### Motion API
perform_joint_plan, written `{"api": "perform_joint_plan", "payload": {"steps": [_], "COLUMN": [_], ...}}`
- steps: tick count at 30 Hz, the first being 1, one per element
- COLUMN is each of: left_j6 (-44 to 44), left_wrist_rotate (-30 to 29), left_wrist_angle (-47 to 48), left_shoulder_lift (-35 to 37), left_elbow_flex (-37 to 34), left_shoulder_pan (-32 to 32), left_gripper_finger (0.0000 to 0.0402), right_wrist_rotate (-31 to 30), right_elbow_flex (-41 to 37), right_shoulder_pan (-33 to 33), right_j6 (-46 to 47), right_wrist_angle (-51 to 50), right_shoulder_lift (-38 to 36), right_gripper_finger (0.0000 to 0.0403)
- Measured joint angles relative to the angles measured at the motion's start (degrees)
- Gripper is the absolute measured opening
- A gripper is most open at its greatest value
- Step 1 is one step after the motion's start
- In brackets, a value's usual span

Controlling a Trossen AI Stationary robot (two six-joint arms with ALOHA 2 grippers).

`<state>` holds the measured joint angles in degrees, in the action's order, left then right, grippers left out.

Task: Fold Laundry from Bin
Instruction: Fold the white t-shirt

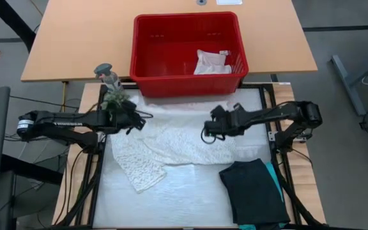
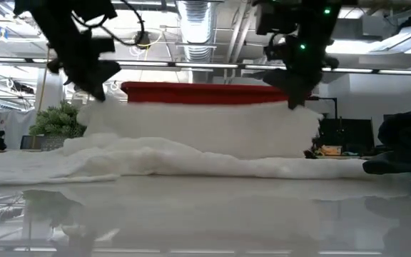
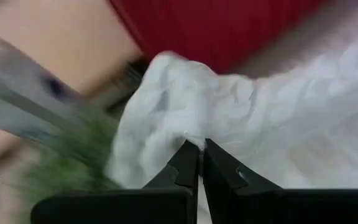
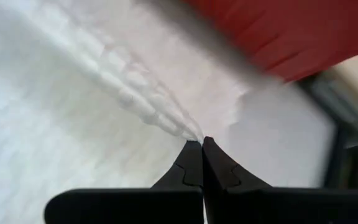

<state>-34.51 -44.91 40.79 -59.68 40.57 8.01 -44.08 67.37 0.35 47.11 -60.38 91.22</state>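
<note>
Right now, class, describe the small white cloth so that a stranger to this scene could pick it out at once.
Start at the red bin on the wooden table beyond the work mat. The small white cloth lies crumpled inside it, toward the right wall, alone on the bin's floor. Unlike the large lacy white top that both grippers pinch over the mat, it is small and nothing holds it.

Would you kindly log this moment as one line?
left gripper: shut on white lacy top | right gripper: shut on same top | small white cloth: in red bin
</note>
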Motion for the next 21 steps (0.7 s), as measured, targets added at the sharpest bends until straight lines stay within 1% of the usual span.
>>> {"api": "perform_joint_plan", "payload": {"steps": [3,7,10,13,16,19,21], "left_j6": [-5.85,-13.23,-20.22,-27.18,-34.61,-41.11,-44.15], "left_wrist_rotate": [8.08,16.66,23.79,31.54,35.85,37.93,38.85], "left_wrist_angle": [-1.00,-1.39,-2.15,-4.54,-7.96,-8.42,-7.26], "left_shoulder_lift": [-1.20,-3.46,-5.38,-7.24,-8.60,-8.80,-8.08], "left_elbow_flex": [-3.25,-6.81,-9.31,-12.02,-13.58,-13.16,-12.12], "left_shoulder_pan": [-2.29,-6.20,-9.95,-14.93,-21.07,-27.79,-30.29], "left_gripper_finger": [0.0000,0.0000,0.0000,0.0000,0.0000,0.0000,0.0000], "right_wrist_rotate": [5.83,12.30,17.25,20.88,23.74,27.65,27.68], "right_elbow_flex": [-2.96,-5.52,-6.80,-6.90,-6.97,-6.97,-6.32], "right_shoulder_pan": [3.10,7.59,10.96,14.35,17.39,20.22,21.66], "right_j6": [1.67,4.52,6.74,8.49,12.06,14.46,15.81], "right_wrist_angle": [2.35,5.48,7.32,7.75,8.26,10.18,10.02], "right_shoulder_lift": [0.00,-0.01,0.02,0.00,0.00,-0.04,-0.04], "right_gripper_finger": [0.0014,0.0014,0.0014,0.0014,0.0014,0.0014,0.0014]}}
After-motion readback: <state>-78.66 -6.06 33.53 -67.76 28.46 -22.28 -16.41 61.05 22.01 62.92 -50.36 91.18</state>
